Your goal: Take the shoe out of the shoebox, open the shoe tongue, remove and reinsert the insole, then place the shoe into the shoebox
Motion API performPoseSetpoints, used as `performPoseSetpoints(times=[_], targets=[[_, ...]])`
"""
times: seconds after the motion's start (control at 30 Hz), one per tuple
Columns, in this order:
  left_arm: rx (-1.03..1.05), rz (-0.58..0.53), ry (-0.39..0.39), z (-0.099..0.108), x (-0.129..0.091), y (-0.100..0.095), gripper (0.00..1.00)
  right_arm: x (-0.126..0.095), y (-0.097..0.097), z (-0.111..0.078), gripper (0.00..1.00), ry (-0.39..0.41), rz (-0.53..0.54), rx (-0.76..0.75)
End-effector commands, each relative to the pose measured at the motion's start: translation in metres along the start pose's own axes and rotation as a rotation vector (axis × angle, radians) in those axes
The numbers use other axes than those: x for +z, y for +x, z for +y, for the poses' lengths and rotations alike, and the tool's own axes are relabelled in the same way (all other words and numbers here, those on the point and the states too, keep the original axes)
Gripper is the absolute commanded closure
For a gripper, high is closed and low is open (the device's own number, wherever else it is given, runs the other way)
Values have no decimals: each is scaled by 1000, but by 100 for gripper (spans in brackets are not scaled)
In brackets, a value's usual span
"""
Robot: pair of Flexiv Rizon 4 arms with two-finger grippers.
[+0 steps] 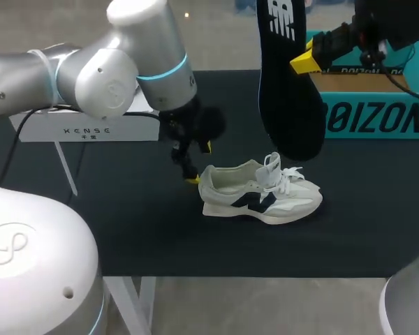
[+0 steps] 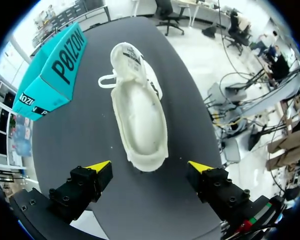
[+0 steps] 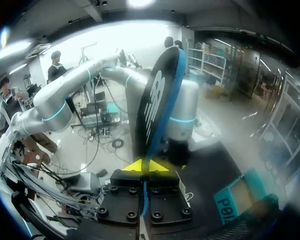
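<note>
Where the left gripper (image 2: 149,165) hangs: just behind the shoe's heel, fingers spread wide, apparently touching nothing.
Shoe (image 1: 260,195): upright on its sole mid-table, toe toward my right.
Table (image 1: 126,223): dark surface showing all round the shoe.
Right gripper (image 3: 145,165): fingers pinching the insole's side edge.
Insole (image 1: 288,91): on end in the air above the shoe.
Shoebox (image 1: 377,112): far right edge.

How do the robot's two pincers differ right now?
The left pincer is open and empty, while the right pincer is shut on the dark insole. The left pincer sits low, at the heel of the white shoe on the table. The right pincer is raised and holds the insole upright in the air. Both have two black fingers with yellow tips.
</note>
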State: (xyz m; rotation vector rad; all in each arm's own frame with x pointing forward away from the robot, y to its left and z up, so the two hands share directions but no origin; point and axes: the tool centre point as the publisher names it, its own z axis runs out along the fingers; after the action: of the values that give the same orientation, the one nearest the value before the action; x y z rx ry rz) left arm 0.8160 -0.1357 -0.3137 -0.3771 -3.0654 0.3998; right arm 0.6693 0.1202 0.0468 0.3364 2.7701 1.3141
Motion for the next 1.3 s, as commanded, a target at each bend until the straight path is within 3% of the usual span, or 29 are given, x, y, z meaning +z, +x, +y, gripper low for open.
performPoseSetpoints(times=[0.03,0.4,0.9,0.97,1.0,1.03,1.3], targets=[[5,2,-23,-15,-1,-9,0,1,-1,2,100,4,2,1],[35,-31,4,-45,37,-28,0,1,-1,2,100,4,2,1],[9,-1,3,-46,84,-43,0,1,-1,2,100,4,2,1],[8,5,7,-46,88,-43,56,1,-1,2,100,4,2,1],[9,5,7,-47,88,-44,66,1,-1,2,100,4,2,1],[12,16,7,-47,90,-44,100,1,-1,2,100,4,2,1],[31,45,-3,-51,93,-44,100,1,-1,2,100,4,2,1]])
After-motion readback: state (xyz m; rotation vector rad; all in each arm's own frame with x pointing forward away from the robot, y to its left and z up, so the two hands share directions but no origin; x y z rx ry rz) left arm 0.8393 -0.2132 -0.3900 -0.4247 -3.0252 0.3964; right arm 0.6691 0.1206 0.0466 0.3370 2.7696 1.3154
